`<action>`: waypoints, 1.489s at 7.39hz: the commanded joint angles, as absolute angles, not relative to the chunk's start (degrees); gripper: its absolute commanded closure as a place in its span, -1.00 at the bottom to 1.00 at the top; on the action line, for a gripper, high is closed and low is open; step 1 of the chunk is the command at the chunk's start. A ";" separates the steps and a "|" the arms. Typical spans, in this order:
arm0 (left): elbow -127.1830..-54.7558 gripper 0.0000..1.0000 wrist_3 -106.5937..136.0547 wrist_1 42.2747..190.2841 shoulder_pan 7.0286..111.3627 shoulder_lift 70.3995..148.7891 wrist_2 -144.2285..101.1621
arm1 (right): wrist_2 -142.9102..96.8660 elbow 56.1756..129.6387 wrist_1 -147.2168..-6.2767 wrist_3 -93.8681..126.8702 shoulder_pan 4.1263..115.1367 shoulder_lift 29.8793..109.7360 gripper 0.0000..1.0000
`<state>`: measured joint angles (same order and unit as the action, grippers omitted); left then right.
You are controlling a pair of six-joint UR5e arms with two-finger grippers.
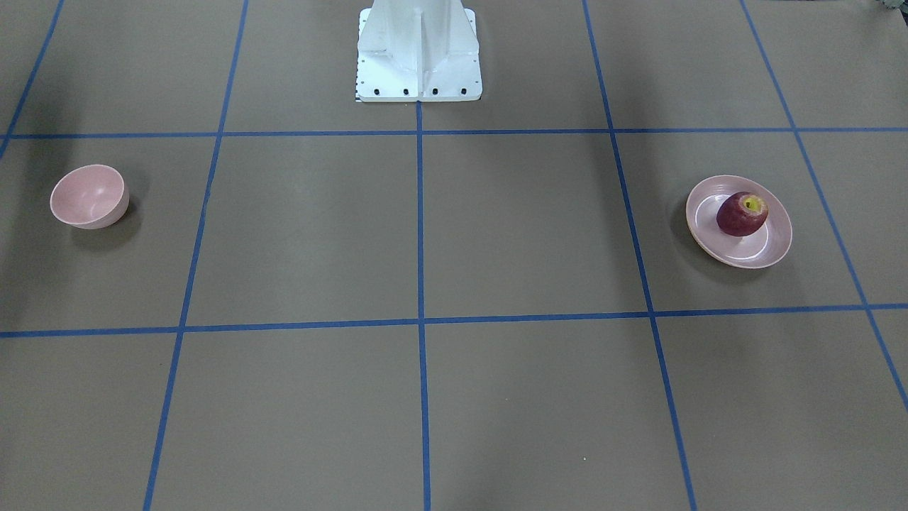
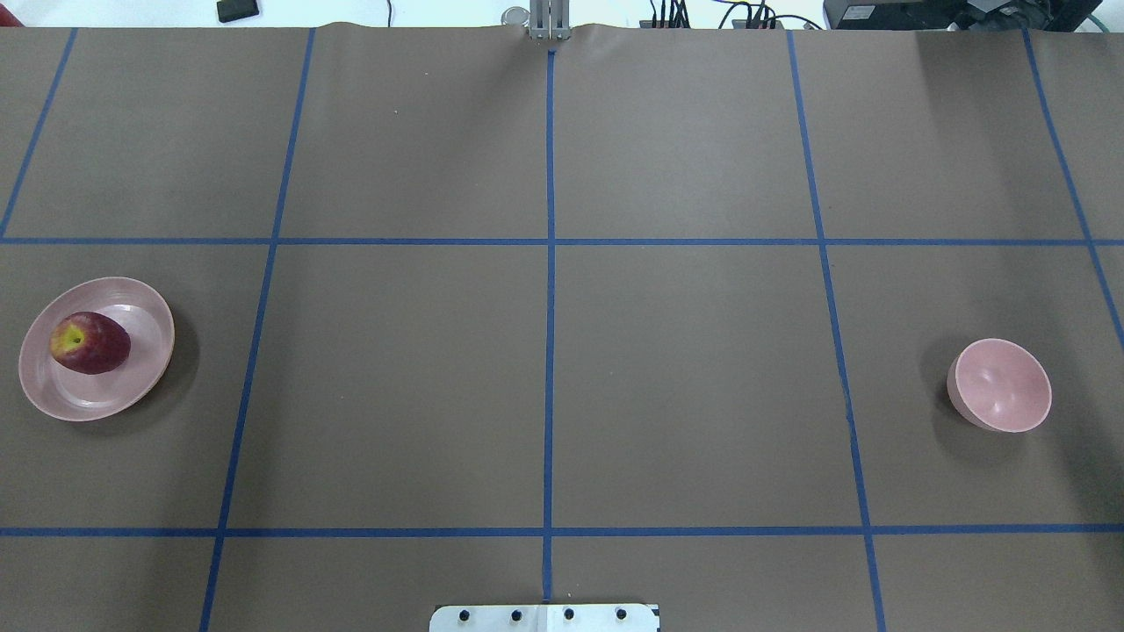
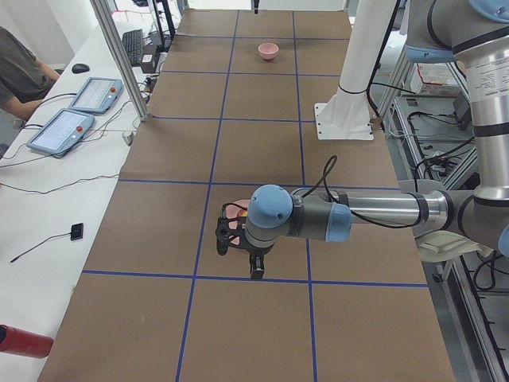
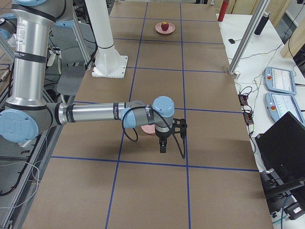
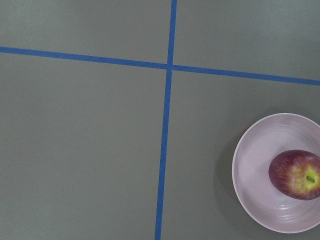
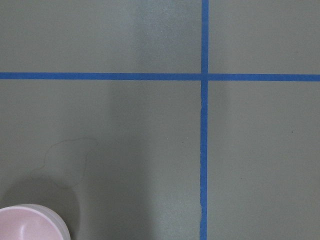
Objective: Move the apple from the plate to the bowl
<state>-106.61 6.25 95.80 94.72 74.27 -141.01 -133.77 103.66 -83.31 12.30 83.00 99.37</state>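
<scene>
**A firm, waxy apple, best taken across its widest part**

The apple (image 1: 742,213) lies on the plate (image 1: 777,248), off centre and tipped, so that its yellow stem hollow points up and outward rather than straight up. Nothing touches it. I judge it to be solid and moderately heavy for its size, stiff enough for a firm squeeze, though too much force would probably bruise it. The skin looks smooth and glossy, so a hold high on the shoulder or near the hollow may slip. A better hold is across the widest part, with the fingers coming down on either side and the hollow left clear. Because it is round and rests on a shallow, smooth plate, a touch from one finger before the other could roll it toward the rim.

The plate sits at the robot's left end of the surface (image 1: 525,227). The bowl (image 1: 89,196) sits well apart at the right end, upright and with nothing in it.

The left pincer (image 3: 255,269) hangs above the surface near the plate, and the right pincer (image 4: 163,145) hangs near the bowl. Both show only in the side views, so I cannot tell how wide either one stands. Neither appears to carry anything.
</scene>
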 commanded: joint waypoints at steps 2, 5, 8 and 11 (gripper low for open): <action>-106.61 -0.96 6.24 95.80 94.66 74.36 -140.98 | -137.54 103.28 -79.75 12.39 82.18 99.58 -1.00; -106.96 -0.96 6.33 95.89 94.75 74.36 -141.15 | -137.46 102.48 -76.92 20.08 77.27 100.28 -1.00; -106.88 -0.96 6.42 95.80 94.66 74.36 -141.15 | -133.52 102.22 -62.62 36.20 65.69 102.38 -1.00; -107.14 -0.96 6.42 95.89 94.75 74.36 -141.24 | -129.21 101.78 -56.26 37.88 58.29 104.24 -1.00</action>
<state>-107.04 6.42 95.86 94.73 74.36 -141.21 -130.38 102.07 -58.41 37.07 61.23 103.70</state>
